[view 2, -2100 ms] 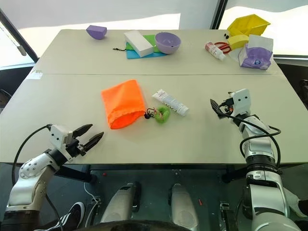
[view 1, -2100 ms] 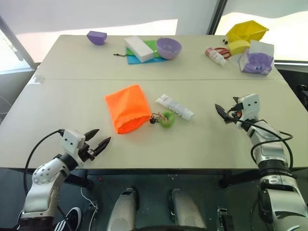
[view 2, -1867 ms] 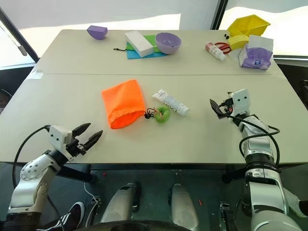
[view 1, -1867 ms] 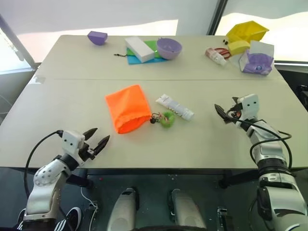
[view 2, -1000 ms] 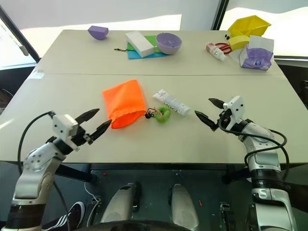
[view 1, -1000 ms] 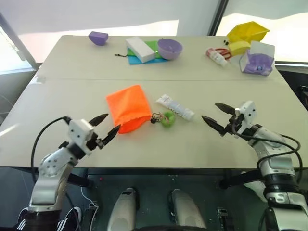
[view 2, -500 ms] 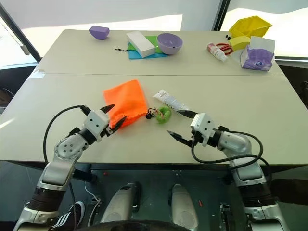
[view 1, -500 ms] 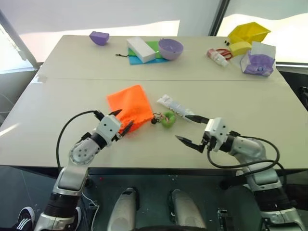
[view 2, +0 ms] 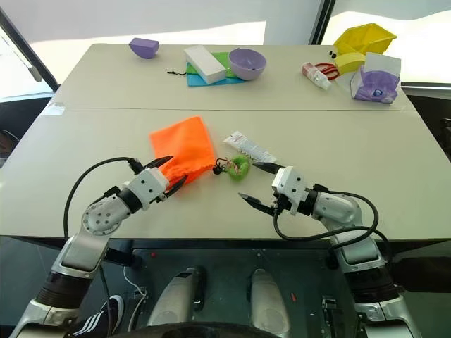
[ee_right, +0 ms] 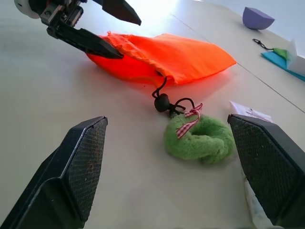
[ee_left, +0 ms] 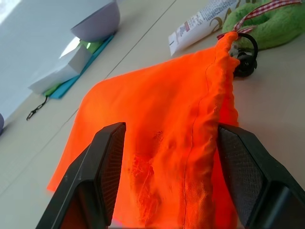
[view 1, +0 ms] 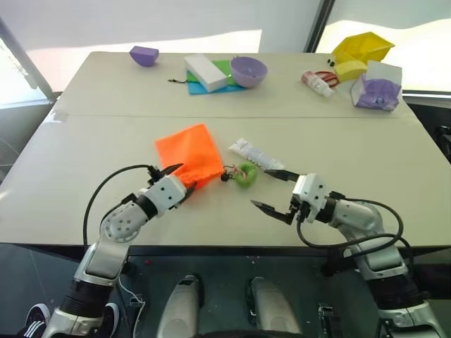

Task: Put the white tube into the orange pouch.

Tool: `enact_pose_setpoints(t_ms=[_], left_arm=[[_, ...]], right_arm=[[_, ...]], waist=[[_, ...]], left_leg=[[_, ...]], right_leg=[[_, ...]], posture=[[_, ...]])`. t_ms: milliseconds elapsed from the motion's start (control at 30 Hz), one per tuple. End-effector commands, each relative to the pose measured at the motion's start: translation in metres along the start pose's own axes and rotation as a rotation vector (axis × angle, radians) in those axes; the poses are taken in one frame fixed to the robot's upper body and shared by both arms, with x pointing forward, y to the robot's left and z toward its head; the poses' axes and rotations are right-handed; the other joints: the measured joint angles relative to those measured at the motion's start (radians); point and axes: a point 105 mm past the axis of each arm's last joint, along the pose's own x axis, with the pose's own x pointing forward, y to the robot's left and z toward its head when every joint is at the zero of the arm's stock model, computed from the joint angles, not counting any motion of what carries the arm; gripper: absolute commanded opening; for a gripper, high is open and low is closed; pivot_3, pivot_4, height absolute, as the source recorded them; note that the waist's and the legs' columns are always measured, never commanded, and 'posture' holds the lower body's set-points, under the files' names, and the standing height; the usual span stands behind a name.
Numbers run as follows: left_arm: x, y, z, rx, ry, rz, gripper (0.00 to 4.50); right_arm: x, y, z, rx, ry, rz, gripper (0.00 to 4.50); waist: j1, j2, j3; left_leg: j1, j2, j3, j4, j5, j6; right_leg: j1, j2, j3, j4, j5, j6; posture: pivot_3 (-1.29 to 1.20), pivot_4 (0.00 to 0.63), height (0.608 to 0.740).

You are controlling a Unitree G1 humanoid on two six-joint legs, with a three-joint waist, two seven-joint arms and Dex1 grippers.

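Left gripper (view 1: 177,177) jaws apart, straddling orange pouch (view 1: 189,156) mouth hem; I judge it's to hold the mouth. Right gripper (view 1: 273,190) spread wide, empty, near white tube (view 1: 255,156) beside pouch, for pickup.

Bright daylight glare from behind the table (view 1: 394,151), soft shadows, perhaps slight edge blur.

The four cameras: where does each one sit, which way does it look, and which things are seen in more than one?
Left and right eye views: on the head, looking forward and down over the table; both arms show.
Left wrist view: on the left arm, looking along the left tool at the orange pouch.
Right wrist view: on the right arm, looking along the right tool at the green ring.
Shared: pouch, ring, white tube.
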Motion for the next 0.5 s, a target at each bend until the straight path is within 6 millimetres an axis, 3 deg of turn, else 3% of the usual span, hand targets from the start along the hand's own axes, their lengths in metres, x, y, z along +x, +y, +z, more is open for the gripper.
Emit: enact_pose_setpoints(t_ms=[33,167,267,400,433,500], left_arm=[[0.0022,0.0051,0.0097,0.018,-0.036,0.042,3.11],[0.0000,0.0071,0.0039,0.033,-0.006,0.044,3.11],[0.0005,0.0076,0.0051,-0.002,-0.015,0.043,2.32],[0.0027,0.0069,0.0034,0.000,0.005,0.044,0.32],[0.0028,0.0065,0.0031,-0.006,0.008,0.046,0.04],[0.0025,0.0059,0.0030,-0.017,0.011,0.050,0.04]], right_arm=[[0.0020,-0.0024,0.0114,-0.040,-0.037,-0.009,4.22],[0.0006,-0.0037,0.0081,-0.043,-0.027,-0.018,4.22],[0.0011,-0.0062,0.0081,-0.047,-0.027,-0.025,4.27],[0.0025,-0.0085,0.0078,-0.058,-0.028,-0.032,4.27],[0.0026,-0.0090,0.0077,-0.060,-0.028,-0.034,4.27],[0.0018,-0.0111,0.0062,-0.065,-0.023,-0.042,4.27]], waist=[[0.000,0.000,0.000],[0.000,0.000,0.000],[-0.001,0.000,0.000],[-0.001,0.000,0.000],[-0.001,0.000,0.000],[0.000,0.000,0.000]], left_leg=[[0.000,0.000,0.000,0.000,0.000,0.000],[0.000,0.000,-0.001,0.000,0.000,0.000],[0.001,0.000,-0.001,0.000,0.000,0.000],[0.001,0.000,-0.001,0.000,0.000,0.000],[0.001,0.000,-0.001,0.000,0.000,0.000],[0.001,0.000,-0.001,0.000,0.000,0.000]], right_leg=[[0.000,0.000,0.000,0.000,0.000,0.000],[0.000,0.001,0.000,0.001,0.000,0.000],[0.000,0.001,0.000,0.001,0.000,0.000],[0.000,0.001,0.000,0.001,0.000,0.000],[0.000,0.001,0.000,0.001,0.000,0.000],[0.000,0.001,0.000,0.001,0.000,0.000]], posture=[[0.00,0.150,0.740],[0.00,0.150,0.740],[0.00,0.150,0.740],[0.00,0.150,0.740],[0.00,0.150,0.740],[0.00,0.150,0.740]])
